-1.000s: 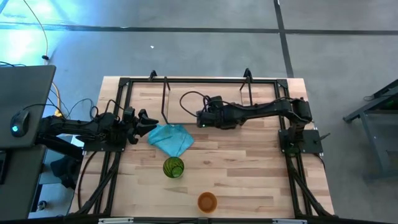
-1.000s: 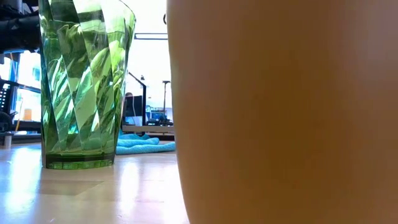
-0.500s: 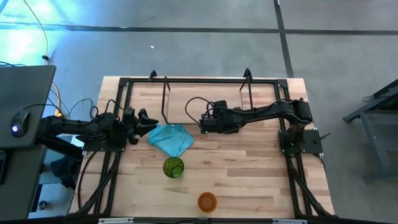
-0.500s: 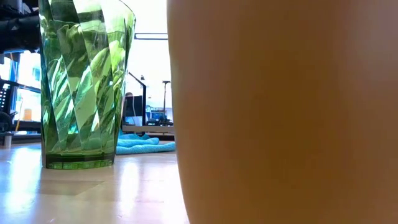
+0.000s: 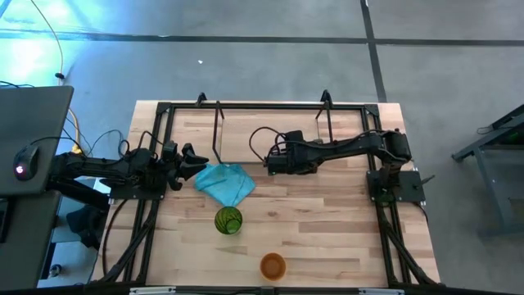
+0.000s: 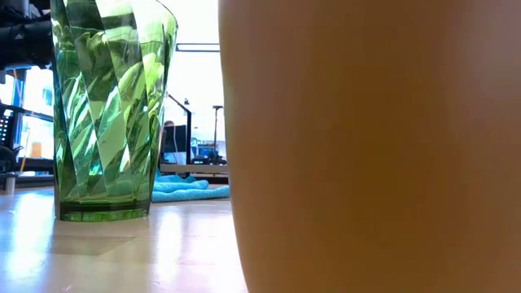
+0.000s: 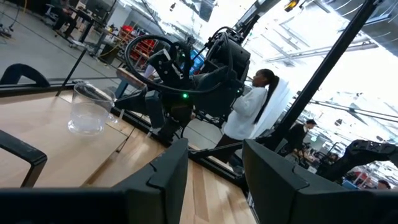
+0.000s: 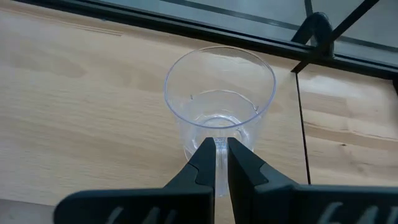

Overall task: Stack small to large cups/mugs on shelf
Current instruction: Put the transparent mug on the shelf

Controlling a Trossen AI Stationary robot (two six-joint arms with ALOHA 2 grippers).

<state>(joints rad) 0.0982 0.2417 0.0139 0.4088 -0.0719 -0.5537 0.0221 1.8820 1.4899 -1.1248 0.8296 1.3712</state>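
Our left gripper (image 5: 193,161) waits with fingers parted by the tabletop's (image 5: 327,221) left edge. Mid-table, the tall translucent green cup (image 5: 228,220) and the orange cup (image 5: 273,265) stand towards the near edge. Our right gripper (image 8: 216,163) has its fingers nearly closed, seemingly pinching the small clear cup (image 8: 219,99) upright on the shelf's light wooden board (image 8: 74,124), while the left arm is nearer the green cup.

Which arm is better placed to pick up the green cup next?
Probably the left. Its open pincer waits beside the cloth, near the green cup. The right pincer is closed on the clear cup's handle.
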